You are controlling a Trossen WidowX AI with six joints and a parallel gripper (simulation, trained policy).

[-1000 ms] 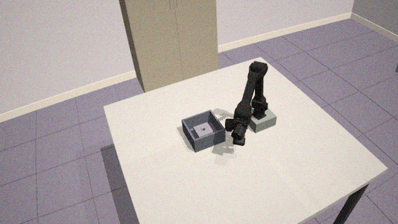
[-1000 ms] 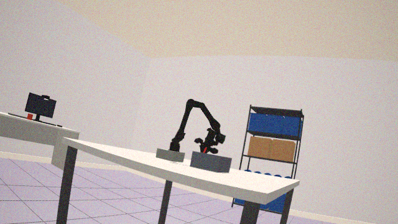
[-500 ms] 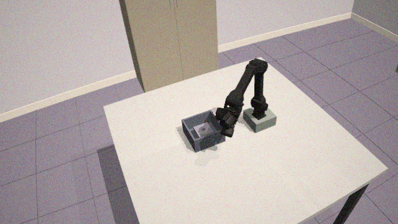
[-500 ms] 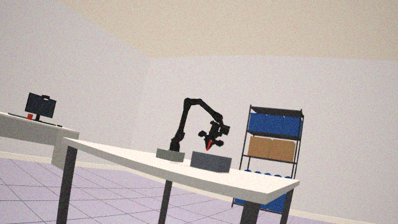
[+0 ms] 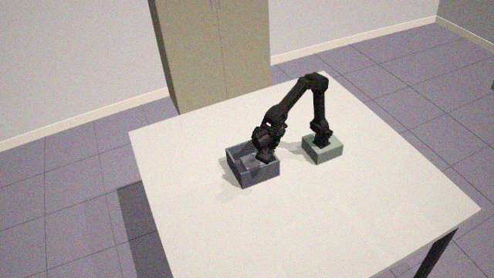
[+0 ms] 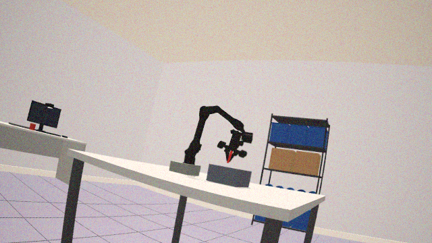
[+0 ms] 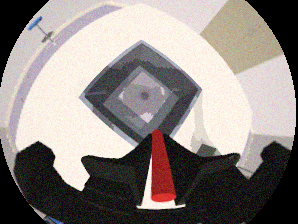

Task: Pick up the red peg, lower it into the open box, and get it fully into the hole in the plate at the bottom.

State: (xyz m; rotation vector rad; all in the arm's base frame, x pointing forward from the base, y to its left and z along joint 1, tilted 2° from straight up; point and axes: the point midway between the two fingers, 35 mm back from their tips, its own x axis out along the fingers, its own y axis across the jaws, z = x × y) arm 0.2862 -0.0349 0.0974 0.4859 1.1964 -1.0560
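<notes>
Below my end effector [image 5: 264, 157] [image 6: 229, 159] [image 7: 157, 136], leftmost in the top view, the open box [image 5: 260, 177] [image 6: 229, 175] [image 7: 172, 75] rests on the desk [image 5: 309, 216] [image 6: 135, 169] [image 7: 50, 100]. At its bottom, the plate [image 5: 248, 163] [image 7: 131, 106] presents a central hole [image 7: 144, 95]. Next, my end effector is clenched on the red peg [image 6: 230, 156] [image 7: 162, 167]; the peg is slightly tilted, its lower end above the box rim and outside the hole. Farther right, apart from my end effector, the grey-green base block [image 5: 331, 154] [image 6: 177, 167] [image 7: 206, 150] supports my arm.
</notes>
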